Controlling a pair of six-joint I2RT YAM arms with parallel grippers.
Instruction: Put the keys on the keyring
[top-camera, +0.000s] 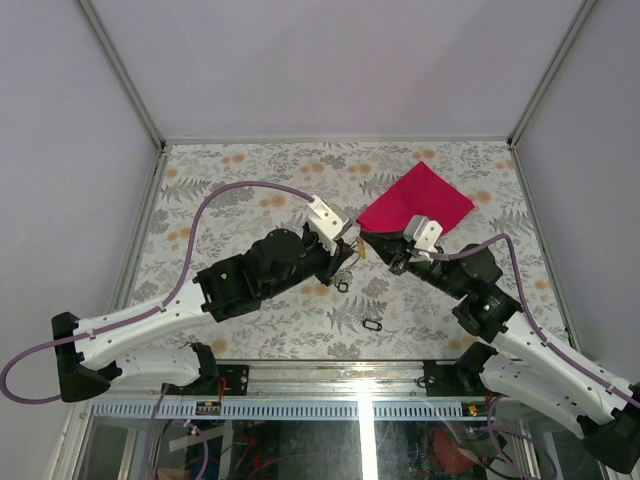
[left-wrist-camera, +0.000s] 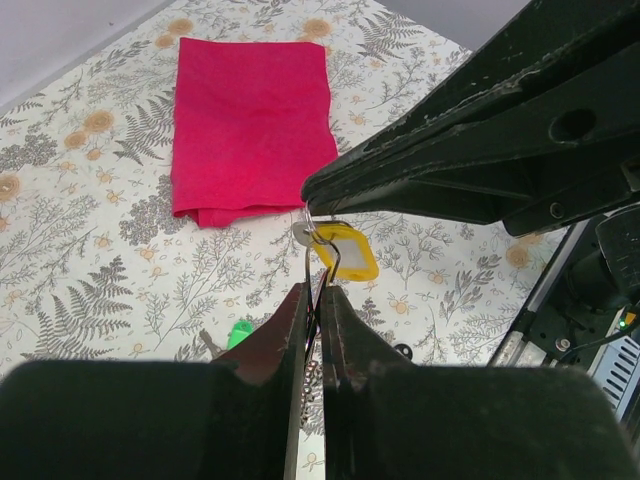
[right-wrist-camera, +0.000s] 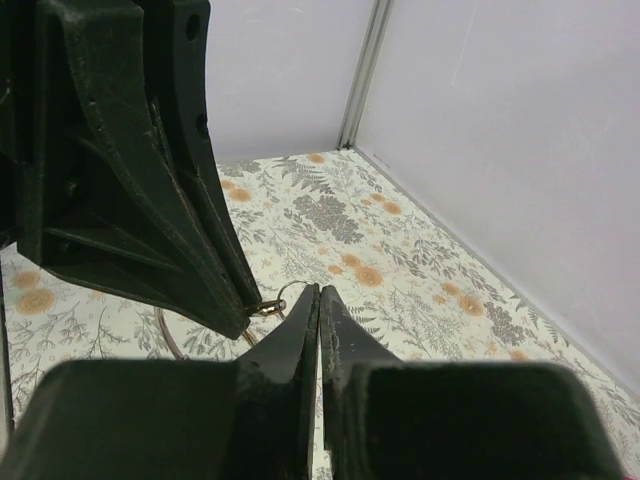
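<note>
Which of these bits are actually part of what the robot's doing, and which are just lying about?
Part of the job: keyring, pinched in the left gripper; yellow key hanging by it; black key lying loose.
Just lying about: red cloth; fern-patterned table cover.

I see a yellow key tag (left-wrist-camera: 345, 250) hanging in the air beside the thin silver keyring (right-wrist-camera: 163, 335). One black tag (top-camera: 373, 325) lies flat on the table (top-camera: 250, 180), well apart.
</note>
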